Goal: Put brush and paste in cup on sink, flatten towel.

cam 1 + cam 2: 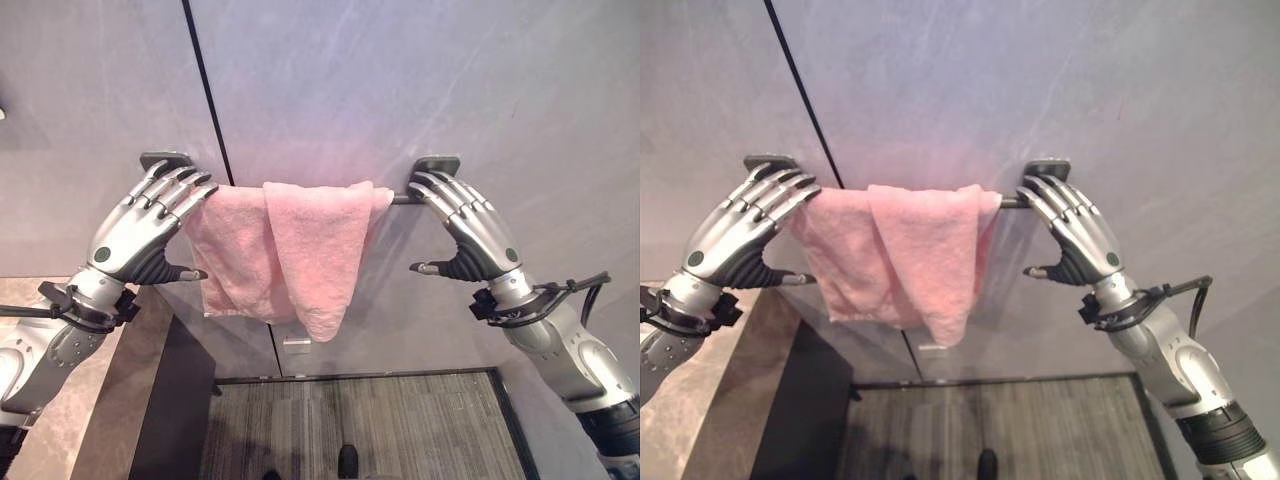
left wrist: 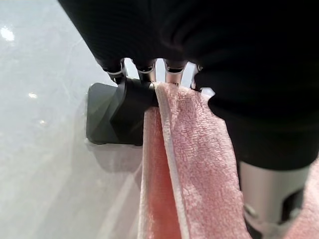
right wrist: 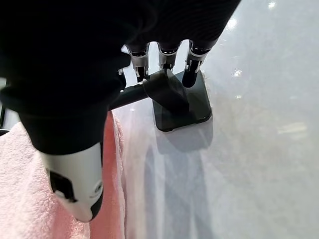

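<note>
Stone worktop [image 1: 95,400] edges the lower left; beyond it one pink towel [image 1: 290,250] hangs bunched over one wall rail [image 1: 400,199] between two dark brackets. Left hand [image 1: 140,225] and right hand [image 1: 470,230] rest straight fingers [image 1: 180,185] on the rail's ends, released

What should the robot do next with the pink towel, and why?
Probably slide both hands apart along the bar to spread the towel. It hangs bunched and folded over itself near the middle, while the left hand rests at its one edge and the right hand at the other, fingers straight over the bar.
</note>
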